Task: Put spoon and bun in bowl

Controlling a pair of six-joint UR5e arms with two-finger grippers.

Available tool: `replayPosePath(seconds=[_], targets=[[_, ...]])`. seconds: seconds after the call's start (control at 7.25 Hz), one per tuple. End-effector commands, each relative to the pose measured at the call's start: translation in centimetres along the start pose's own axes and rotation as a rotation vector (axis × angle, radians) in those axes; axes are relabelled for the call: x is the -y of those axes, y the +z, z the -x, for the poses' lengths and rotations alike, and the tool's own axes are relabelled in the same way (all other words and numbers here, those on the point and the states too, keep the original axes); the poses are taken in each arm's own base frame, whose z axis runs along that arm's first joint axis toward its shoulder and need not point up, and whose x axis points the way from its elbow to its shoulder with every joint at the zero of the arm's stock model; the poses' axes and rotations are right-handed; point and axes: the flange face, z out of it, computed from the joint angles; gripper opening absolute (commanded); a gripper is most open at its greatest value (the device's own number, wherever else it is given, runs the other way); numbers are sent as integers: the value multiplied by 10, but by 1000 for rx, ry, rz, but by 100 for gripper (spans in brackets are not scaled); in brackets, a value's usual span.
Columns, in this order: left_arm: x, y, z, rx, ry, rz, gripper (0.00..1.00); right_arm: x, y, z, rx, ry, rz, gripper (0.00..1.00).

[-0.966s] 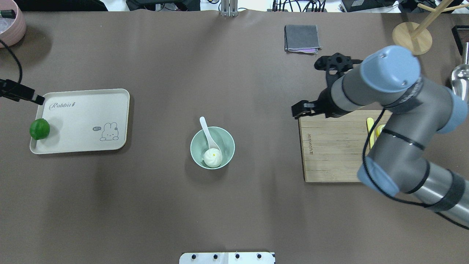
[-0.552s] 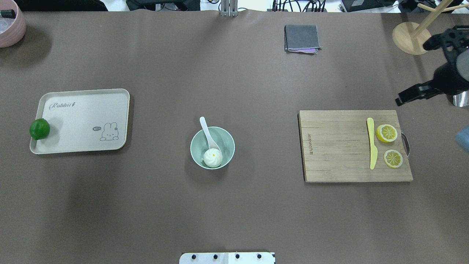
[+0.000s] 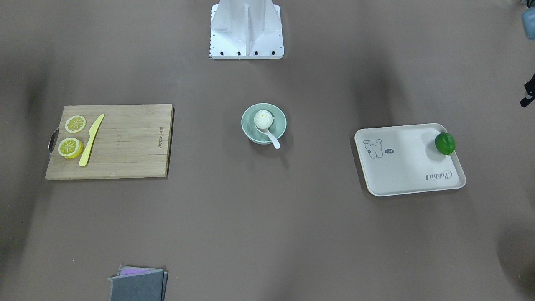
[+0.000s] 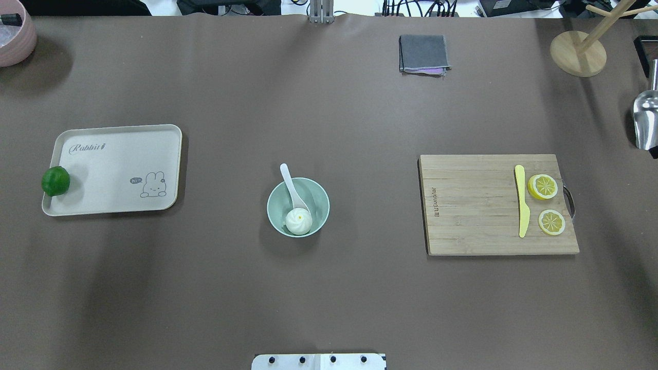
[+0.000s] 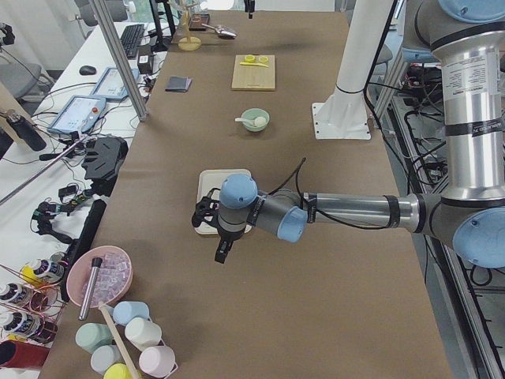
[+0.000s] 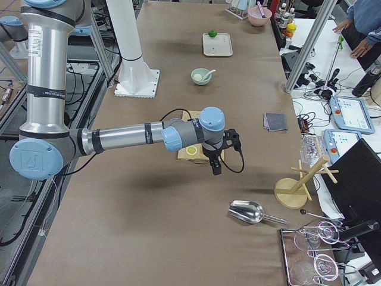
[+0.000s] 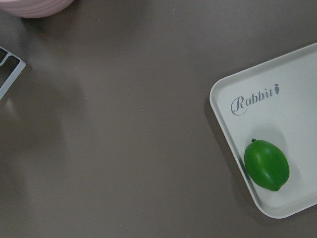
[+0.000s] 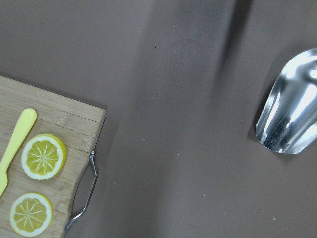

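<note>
Bun and spoon both lie in the bowl.
Seen from overhead, the bun (image 4: pixel 298 221) sits at the 6 o'clock side of the bowl (image 4: pixel 275 216). The spoon (image 4: pixel 289 182) has its scoop by the bun and its handle over the rim at 11 o'clock. The left gripper (image 5: pixel 222 253) and right gripper (image 6: pixel 216 165) show only side-on, so their finger opening cannot be told.

Both arms, left arm (image 5: pixel 347 209) and right arm (image 6: pixel 119 138): silver-grey tubes, pale blue joint caps (image 5: pixel 238 192), black bands. Black cable (image 6: pixel 175 110) along forearm. White pedestal (image 3: pixel 246 29), black bolts, at surface (image 3: pixel 267 209) 6 o'clock.
</note>
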Motion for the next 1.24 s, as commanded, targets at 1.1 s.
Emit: replayPosePath(seconds=[1.1], targets=[[-26, -34, 3, 0, -46, -30, 98, 4, -8, -14, -9, 13, -25, 100]])
